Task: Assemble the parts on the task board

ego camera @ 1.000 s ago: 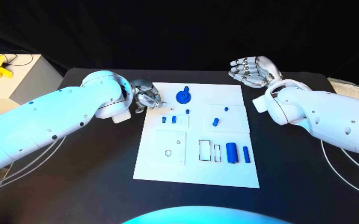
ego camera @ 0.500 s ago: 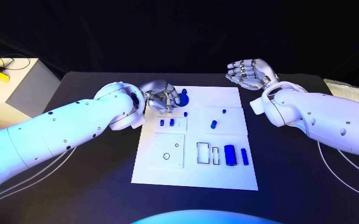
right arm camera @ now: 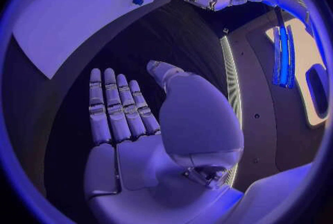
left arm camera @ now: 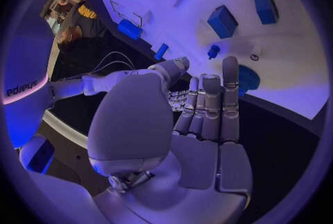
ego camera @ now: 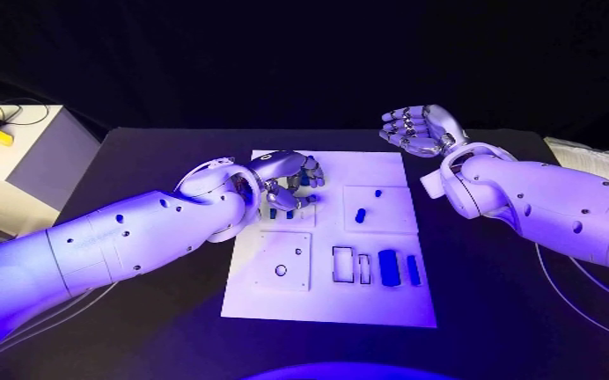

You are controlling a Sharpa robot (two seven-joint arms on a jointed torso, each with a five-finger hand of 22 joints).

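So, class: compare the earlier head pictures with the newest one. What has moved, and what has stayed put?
The left robot hand has moved from the task board's left edge in over its top left, above the round blue part, holding nothing. The right robot hand stays open beyond the board's far right corner. The blue parts lie unchanged.

Right robot hand [right arm camera: 132,124] empty, fingers straight, above black table [right arm camera: 166,46]; task board [right arm camera: 76,7] beyond.

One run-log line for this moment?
left hand: open, over white task board far-left corner, above round blue part | right hand: open, off board | parts unassembled
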